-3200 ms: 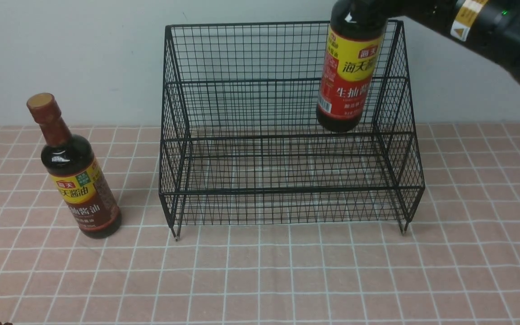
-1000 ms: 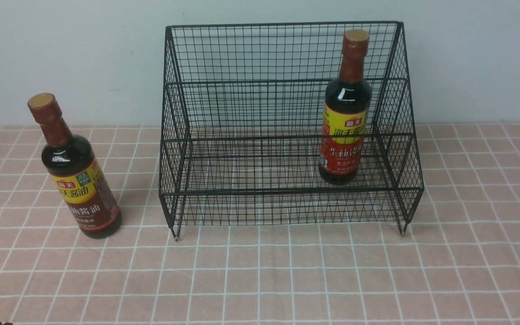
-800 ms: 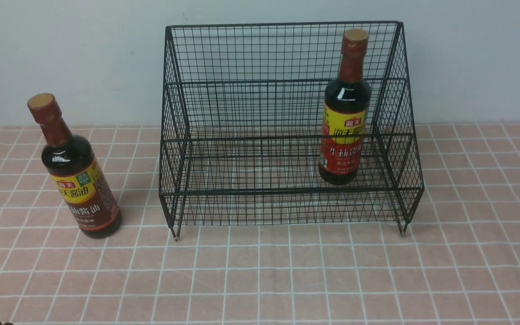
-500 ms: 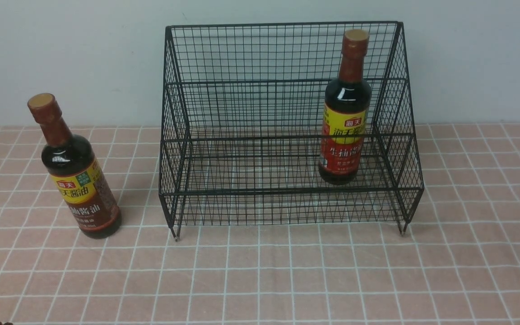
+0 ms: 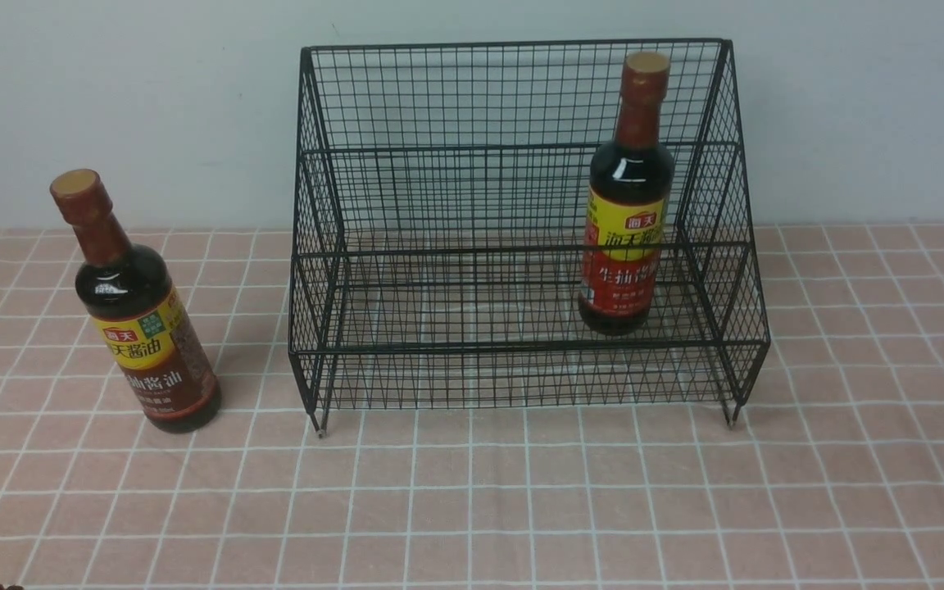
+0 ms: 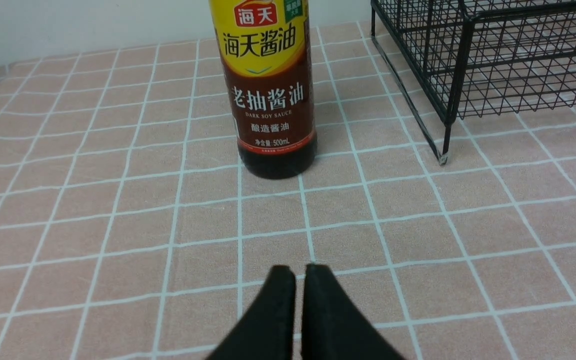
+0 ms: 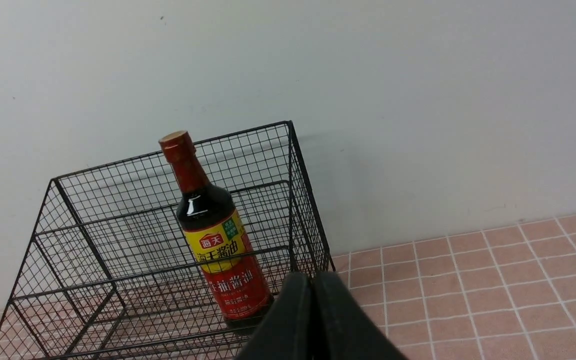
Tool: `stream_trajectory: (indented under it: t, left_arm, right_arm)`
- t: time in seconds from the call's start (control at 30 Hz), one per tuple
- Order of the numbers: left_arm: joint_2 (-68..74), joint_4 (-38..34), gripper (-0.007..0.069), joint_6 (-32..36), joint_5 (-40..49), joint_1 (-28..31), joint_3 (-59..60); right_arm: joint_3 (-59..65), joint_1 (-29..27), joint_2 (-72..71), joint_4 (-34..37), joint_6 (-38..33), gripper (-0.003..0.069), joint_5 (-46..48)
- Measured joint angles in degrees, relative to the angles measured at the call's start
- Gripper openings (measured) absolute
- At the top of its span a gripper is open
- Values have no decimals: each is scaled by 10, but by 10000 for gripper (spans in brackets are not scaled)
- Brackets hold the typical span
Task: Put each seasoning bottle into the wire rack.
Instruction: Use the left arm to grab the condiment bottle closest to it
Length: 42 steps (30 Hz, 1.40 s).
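Bright, even light, soft faint shadows, mostly sharp focus

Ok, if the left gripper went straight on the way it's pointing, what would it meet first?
Probably the brown-label soy sauce bottle: it stands upright dead ahead of the shut left gripper, with only tablecloth between them. The wire rack sits off that line.

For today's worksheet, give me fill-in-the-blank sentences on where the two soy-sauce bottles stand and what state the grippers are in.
The red-label bottle stands ____ the wire rack.
The brown-label bottle stands outside, on the robot's ____ of the rack.
The left gripper and the right gripper are both ____, holding nothing.
Missing words: inside; left; shut.
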Motion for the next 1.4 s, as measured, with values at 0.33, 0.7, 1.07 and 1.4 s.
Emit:
stream_trajectory:
  t: [0.33, 0.7, 1.07, 1.4]
  left_arm:
    - [0, 0, 7, 0, 0, 0, 0]
    - [0, 0, 7, 0, 0, 0, 0]
    - [0, 0, 7, 0, 0, 0, 0]
    - [0, 0, 7, 0, 0, 0, 0]
  right_arm:
    - [57, 0, 0, 135, -235, -13, -152]
    - [176, -98, -6, 173, -290, -13, -197]
    - [292, -178, -6, 157, -298, -14, -187]
    - [292, -178, -6, 156, -303, -14, -186]
